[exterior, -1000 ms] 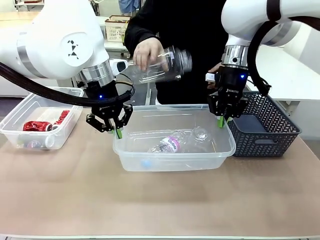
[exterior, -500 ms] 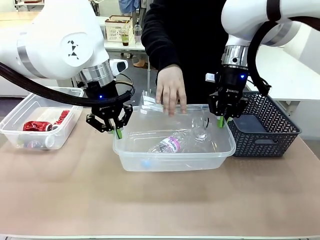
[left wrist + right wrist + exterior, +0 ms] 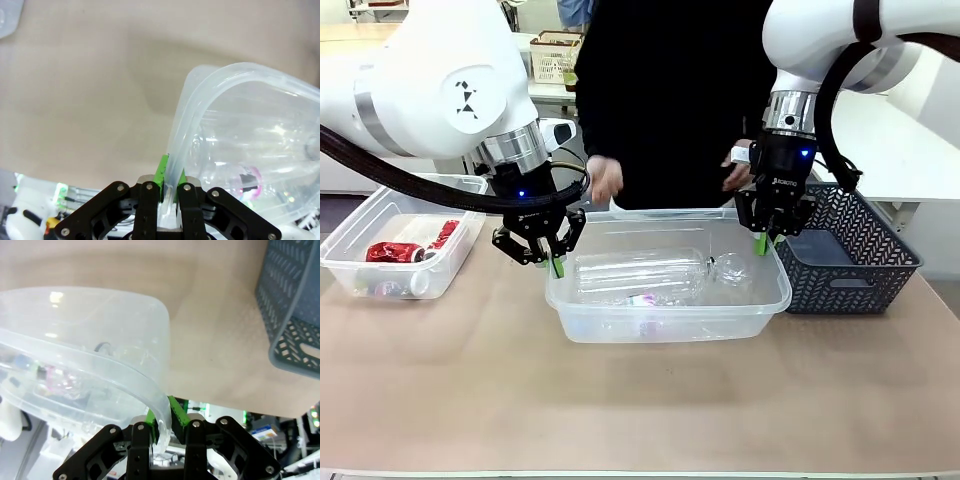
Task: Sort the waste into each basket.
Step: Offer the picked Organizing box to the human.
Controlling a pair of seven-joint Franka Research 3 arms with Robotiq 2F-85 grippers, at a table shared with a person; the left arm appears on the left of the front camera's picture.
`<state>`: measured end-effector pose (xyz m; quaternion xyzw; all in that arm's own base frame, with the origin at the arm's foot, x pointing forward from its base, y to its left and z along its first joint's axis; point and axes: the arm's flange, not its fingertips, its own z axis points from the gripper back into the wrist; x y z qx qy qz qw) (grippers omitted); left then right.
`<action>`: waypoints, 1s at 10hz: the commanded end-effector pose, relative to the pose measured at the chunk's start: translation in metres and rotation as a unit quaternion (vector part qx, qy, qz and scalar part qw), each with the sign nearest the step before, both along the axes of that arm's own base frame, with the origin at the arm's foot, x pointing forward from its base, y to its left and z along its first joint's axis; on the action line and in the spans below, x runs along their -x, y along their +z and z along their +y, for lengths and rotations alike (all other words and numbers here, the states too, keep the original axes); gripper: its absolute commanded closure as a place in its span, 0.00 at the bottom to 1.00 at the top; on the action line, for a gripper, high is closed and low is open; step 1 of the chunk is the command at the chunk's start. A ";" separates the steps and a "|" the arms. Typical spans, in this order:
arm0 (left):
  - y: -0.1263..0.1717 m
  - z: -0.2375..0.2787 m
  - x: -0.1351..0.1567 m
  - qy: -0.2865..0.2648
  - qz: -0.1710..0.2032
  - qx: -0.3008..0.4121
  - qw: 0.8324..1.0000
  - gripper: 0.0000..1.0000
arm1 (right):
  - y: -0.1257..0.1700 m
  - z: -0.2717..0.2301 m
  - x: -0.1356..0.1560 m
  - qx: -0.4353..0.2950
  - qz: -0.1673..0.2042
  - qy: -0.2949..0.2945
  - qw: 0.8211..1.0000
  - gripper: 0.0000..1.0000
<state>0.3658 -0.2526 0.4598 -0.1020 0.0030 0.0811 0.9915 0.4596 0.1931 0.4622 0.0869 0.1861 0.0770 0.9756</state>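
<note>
Tan surface [image 3: 640, 410], bare in front of the centre tub [image 3: 668, 318]. Tub's long axis ran left-right between the arms, clear bottles [image 3: 640, 275] lying lengthwise inside. Left gripper [image 3: 556, 264] clamped on its left rim, right gripper [image 3: 761, 243] clamped on its right rim. Left of it, second tub [image 3: 355, 272] held red cans [image 3: 392, 252]. Behind the tub, person's hands were near the two grippers, one by each.
</note>
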 end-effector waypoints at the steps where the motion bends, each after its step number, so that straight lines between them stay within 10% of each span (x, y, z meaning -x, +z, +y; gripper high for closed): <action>1: 0.002 0.009 -0.002 0.016 -0.003 0.006 1.000 1.00 | 0.001 -0.002 0.003 0.000 0.001 -0.002 1.000 1.00; 10: 0.002 0.009 -0.002 0.016 -0.003 0.006 1.000 1.00 | 0.001 -0.002 0.003 0.000 0.001 -0.002 1.000 1.00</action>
